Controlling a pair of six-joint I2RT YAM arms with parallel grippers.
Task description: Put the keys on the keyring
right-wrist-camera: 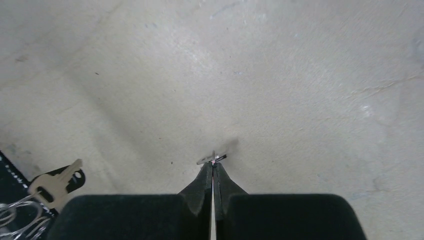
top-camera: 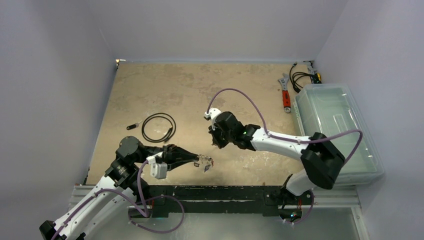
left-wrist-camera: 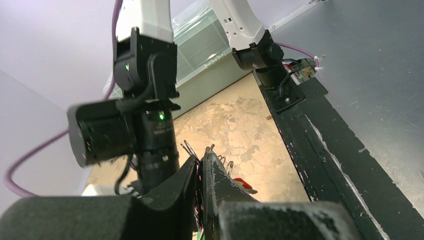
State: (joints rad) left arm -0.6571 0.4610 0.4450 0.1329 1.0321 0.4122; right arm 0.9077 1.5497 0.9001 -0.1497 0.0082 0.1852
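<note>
Seen edge-on, the thin metal piece pinched in the right gripper's jaws was too slim to identify. The keyring was cut off by the lower-left corner, with only a few loops showing. From above, that ring at the left gripper's tips was too small to sort into keys, and the right wrist hid its own jaws. In the left wrist view, the right arm was blurred.

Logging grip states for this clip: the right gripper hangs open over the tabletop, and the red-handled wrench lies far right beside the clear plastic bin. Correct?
Not open. The right wrist view shows the right gripper shut, its tips pinching a small metal piece, likely a key. The red-handled wrench does lie beside the clear plastic bin.
</note>
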